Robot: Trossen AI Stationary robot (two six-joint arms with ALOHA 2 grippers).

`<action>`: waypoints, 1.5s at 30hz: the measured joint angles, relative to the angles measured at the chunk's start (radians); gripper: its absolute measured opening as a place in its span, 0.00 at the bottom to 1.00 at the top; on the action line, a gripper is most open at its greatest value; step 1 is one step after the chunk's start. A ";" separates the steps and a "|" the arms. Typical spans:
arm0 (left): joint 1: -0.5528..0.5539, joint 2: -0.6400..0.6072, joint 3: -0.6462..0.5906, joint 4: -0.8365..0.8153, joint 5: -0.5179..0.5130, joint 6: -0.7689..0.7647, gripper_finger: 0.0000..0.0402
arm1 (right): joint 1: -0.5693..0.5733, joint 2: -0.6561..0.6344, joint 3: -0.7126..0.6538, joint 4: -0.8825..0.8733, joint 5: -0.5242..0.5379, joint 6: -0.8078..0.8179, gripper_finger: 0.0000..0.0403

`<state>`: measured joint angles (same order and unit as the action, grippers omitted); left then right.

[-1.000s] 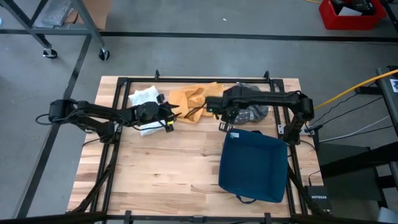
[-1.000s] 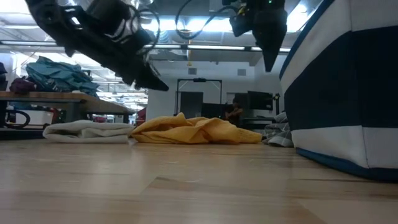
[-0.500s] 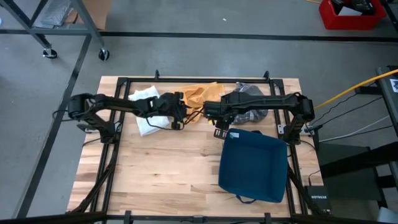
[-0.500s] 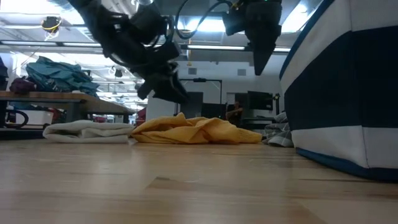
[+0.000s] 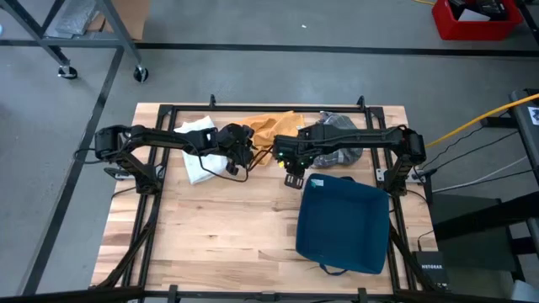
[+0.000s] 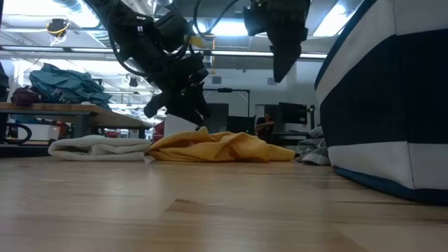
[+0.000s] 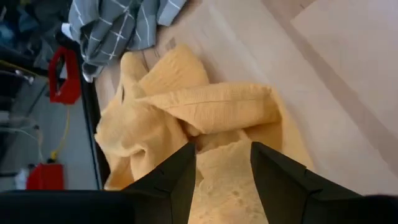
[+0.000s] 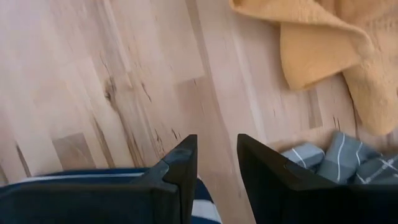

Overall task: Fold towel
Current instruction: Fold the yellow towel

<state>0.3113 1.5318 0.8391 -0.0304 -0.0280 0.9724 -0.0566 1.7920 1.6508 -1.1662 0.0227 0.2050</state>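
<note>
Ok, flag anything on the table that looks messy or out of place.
The yellow towel lies crumpled in a heap at the table's far edge, not flat. A grey checked cloth is bunched beside it. The white towel looks folded. Nothing looks spilled or damaged.

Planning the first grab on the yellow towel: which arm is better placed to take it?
Left. Its hand is open right over the yellow towel, folds between its fingers. The right hand, also open, hangs over bare table beside the towel, near the blue bag.
</note>
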 joint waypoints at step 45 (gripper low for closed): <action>-0.013 0.020 0.089 -0.269 -0.095 -0.088 0.00 | -0.001 0.001 0.000 0.008 -0.013 -0.066 0.29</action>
<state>0.2985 1.5515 0.9276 -0.2991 -0.1235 0.8847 -0.0574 1.7927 1.6512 -1.1579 0.0097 0.1387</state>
